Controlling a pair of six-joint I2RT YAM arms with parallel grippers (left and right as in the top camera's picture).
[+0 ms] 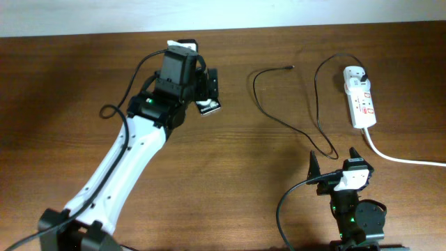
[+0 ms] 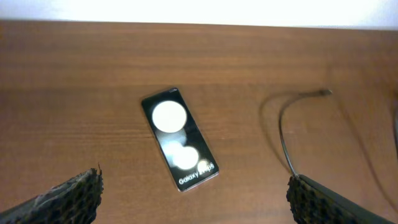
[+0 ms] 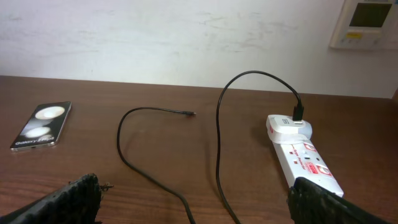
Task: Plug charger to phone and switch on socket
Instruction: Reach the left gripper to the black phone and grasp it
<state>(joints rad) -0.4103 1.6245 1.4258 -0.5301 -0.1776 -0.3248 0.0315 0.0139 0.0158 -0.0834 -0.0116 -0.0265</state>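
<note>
The black phone [image 2: 179, 138] lies flat on the table, face up, with two white spots and white text. My left gripper [image 2: 196, 200] is open and empty, hovering high above it; in the overhead view the gripper [image 1: 208, 89] hides most of the phone [image 1: 211, 107]. The charger cable [image 1: 279, 118] loops across the table, its connector tip [image 1: 290, 67] lying free and its black plug [image 3: 298, 112] seated in the white socket strip [image 1: 360, 97]. My right gripper [image 1: 334, 160] is open and empty near the front edge, with the cable loop and the strip [image 3: 305, 155] just ahead of it.
The thick white cord [image 1: 404, 159] runs from the strip off the right edge. The table's far edge meets a white wall [image 3: 186, 37]. The phone also shows far left in the right wrist view [image 3: 42, 124].
</note>
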